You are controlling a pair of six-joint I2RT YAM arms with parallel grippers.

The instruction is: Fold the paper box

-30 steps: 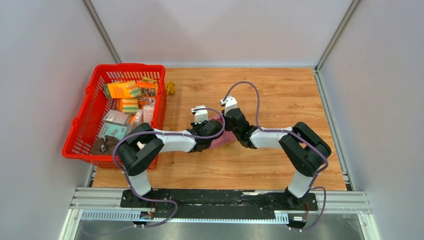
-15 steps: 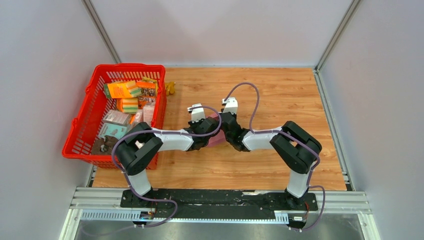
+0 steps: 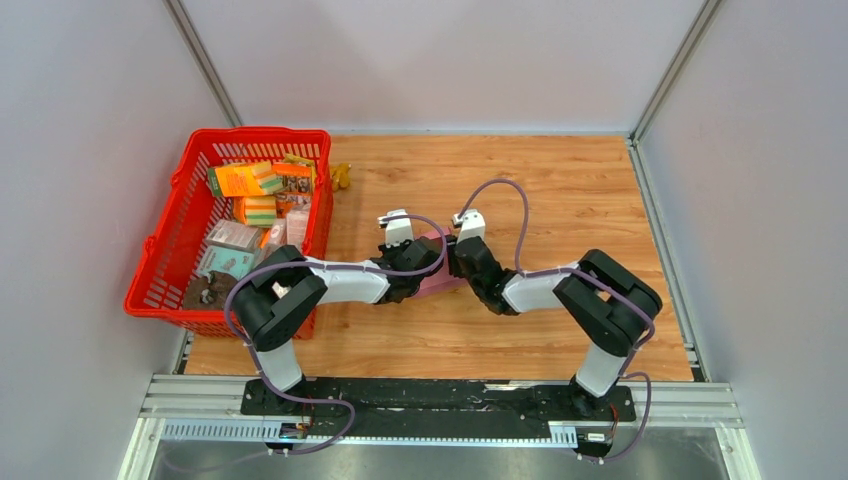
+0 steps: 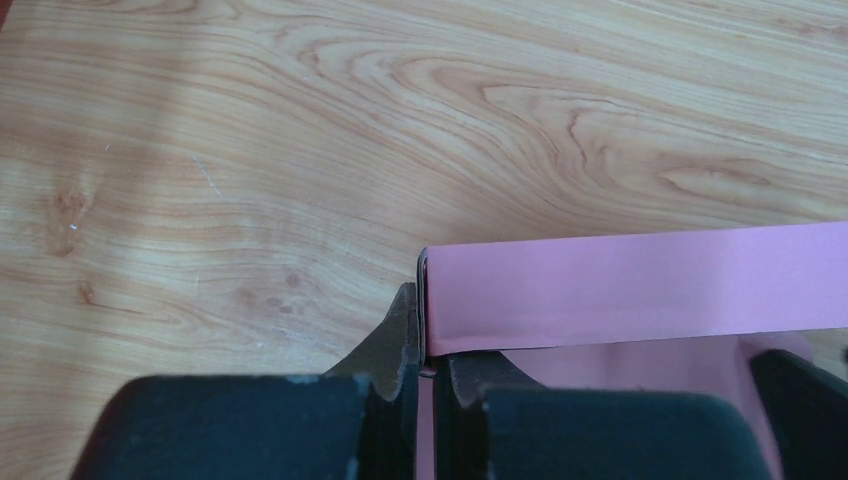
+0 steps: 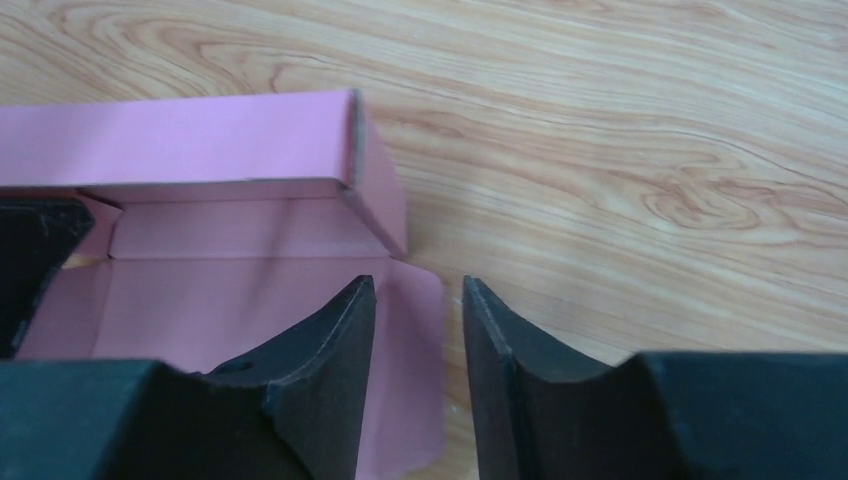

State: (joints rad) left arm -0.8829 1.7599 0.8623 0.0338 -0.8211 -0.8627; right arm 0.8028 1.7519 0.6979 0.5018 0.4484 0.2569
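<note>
The paper box (image 5: 220, 300) sat half-formed at mid-table (image 3: 560, 190), its far wall upright. The left gripper (image 4: 425, 370) was clamped on its left end wall, apparently steadying it. The right gripper (image 5: 418, 290), part open and empty, straddled the flat right flap (image 5: 412, 400).
</note>
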